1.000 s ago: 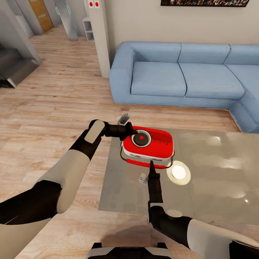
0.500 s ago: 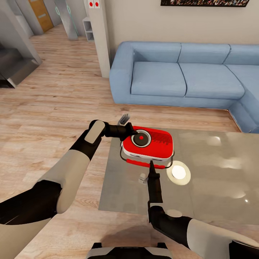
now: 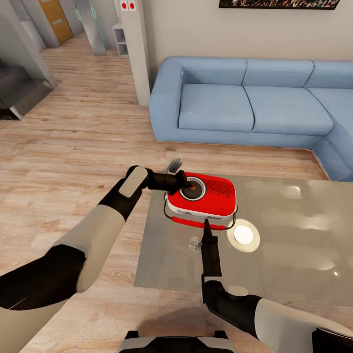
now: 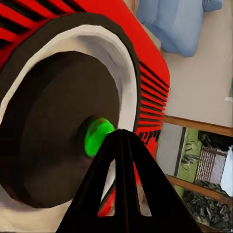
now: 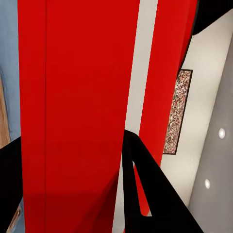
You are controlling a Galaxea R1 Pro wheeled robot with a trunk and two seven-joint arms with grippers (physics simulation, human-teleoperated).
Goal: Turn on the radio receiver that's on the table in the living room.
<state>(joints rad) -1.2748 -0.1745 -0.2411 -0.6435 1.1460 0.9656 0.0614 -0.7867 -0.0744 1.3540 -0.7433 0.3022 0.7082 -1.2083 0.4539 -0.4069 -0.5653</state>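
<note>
The radio receiver is held up near the centre of the head view, over the far-left corner of the glossy grey table, with the blue sofa across the upper right of the frame. The left gripper reaches in from the left, its tip on the round dark dial on the radio's top. In the left wrist view the fingers look drawn together to a point, holding nothing, right at a green-lit button in the dial's centre. The green glow suggests the switch has probably been triggered, so little seems left beyond withdrawing. The right gripper points up from the lower centre at the radio's near edge; its fingers straddle the red handle bar, holding the radio up.
</note>
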